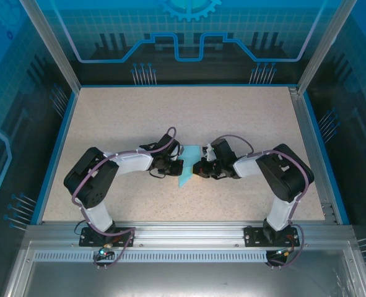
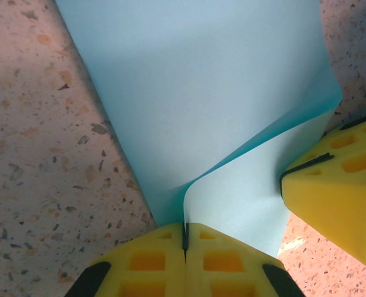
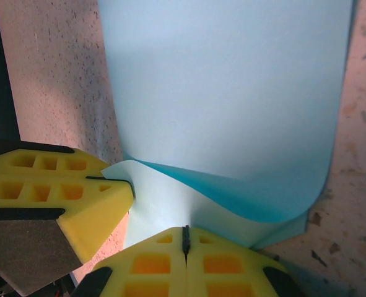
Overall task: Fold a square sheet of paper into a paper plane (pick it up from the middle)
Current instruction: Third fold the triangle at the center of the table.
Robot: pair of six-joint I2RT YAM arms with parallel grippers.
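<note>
One sheet of paper (image 1: 188, 166), light blue, matte, mid-desk between the two hands. It is not flat. In the wrist views the upper layer arches up and curls over a lower flap, with a darker cyan underside showing along the curl. From the top it reads as a narrow strip running near to far, with its near end tapering. Left hand (image 2: 184, 234): yellow fingers (image 2: 148, 260) pressed together, no gap, and a paper edge runs into the seam, so it is pinching the sheet. Right hand (image 3: 184, 235): same, pads closed tight with the lower flap feeding into the seam. The two hands are near each other on opposite sides of the sheet, each visible in the other's wrist view. The desk (image 1: 121, 117) is speckled beige. Count: 1 sheet, 2 hands, 2 arms.
</note>
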